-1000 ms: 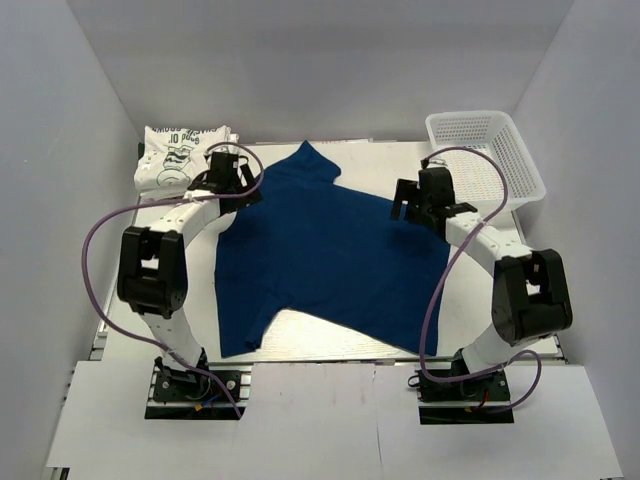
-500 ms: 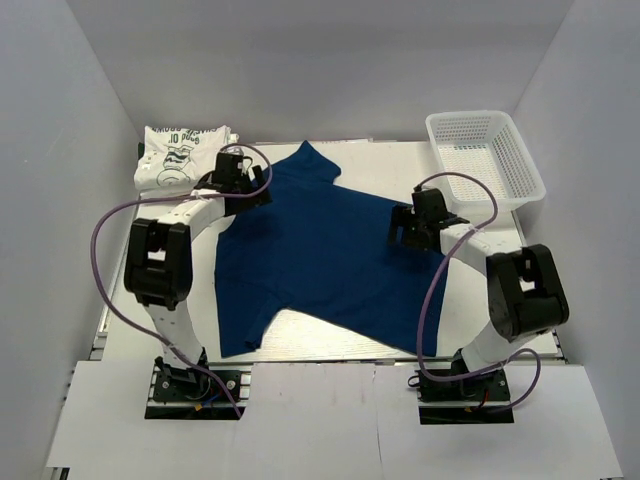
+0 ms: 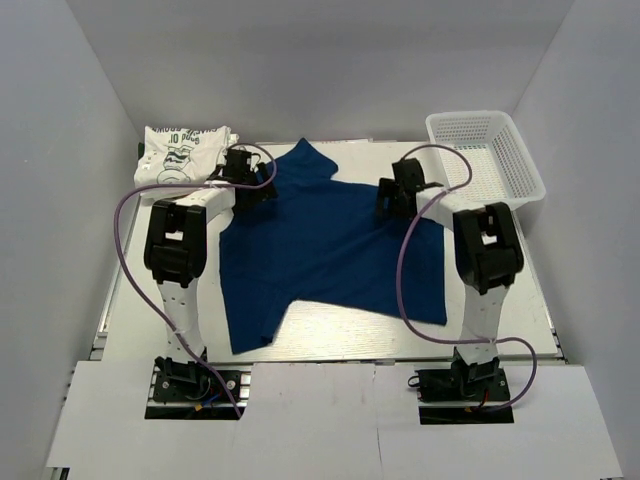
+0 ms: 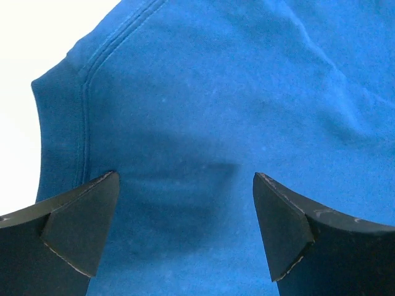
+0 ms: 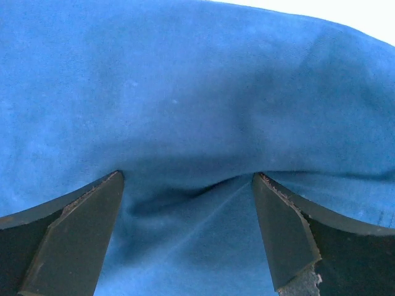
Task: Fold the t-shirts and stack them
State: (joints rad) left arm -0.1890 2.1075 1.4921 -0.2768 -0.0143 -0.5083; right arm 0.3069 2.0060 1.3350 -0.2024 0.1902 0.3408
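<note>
Top external view: the navy t-shirt point(image 3: 330, 250) lies spread across the middle of the table point(image 3: 300, 335), and a folded white t-shirt point(image 3: 180, 155) sits at the far left corner. The left gripper point(image 3: 252, 190) is over the navy shirt's far left shoulder, the right gripper point(image 3: 388, 203) over its far right part. Both wrist views show the jaws wide apart with blue cloth spanning the gap between them.

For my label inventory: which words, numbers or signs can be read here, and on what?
Folded white cloth t-shirt: dark printed lettering, too small and blurred to read.
Large plain navy-blue cloth t-shirt: no text.
White plastic mesh basket: no text visible.
</note>
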